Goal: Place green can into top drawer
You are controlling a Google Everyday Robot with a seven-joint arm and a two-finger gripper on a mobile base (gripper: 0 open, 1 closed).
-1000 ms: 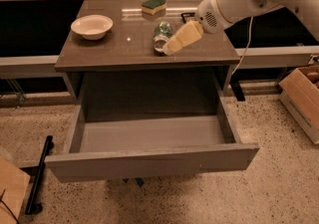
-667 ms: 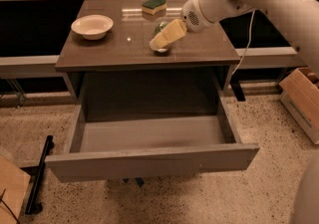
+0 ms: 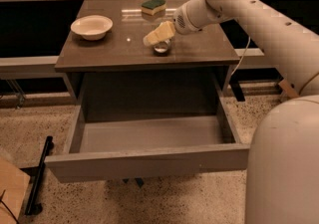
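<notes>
The green can (image 3: pixel 162 47) lies on the dark table top (image 3: pixel 199 49) near its middle; only a silver end and a bit of its side show. My gripper (image 3: pixel 157 34) is right over the can, reaching in from the right and hiding most of it. I cannot tell whether it touches the can. The top drawer (image 3: pixel 149 161) is pulled fully out below the table's front edge, and its grey inside holds nothing.
A white bowl (image 3: pixel 91 26) sits at the table's left. A green-topped yellow sponge (image 3: pixel 153 5) lies at the back. My arm (image 3: pixel 259 14) crosses from the right and my body (image 3: pixel 284 168) fills the lower right. A cardboard box (image 3: pixel 10 193) and a black bar (image 3: pixel 39 175) are on the floor at left.
My gripper has moved left and a little down, from beside the can to over it, so it now covers most of the can. The view has not shifted. The drawer stays open.
</notes>
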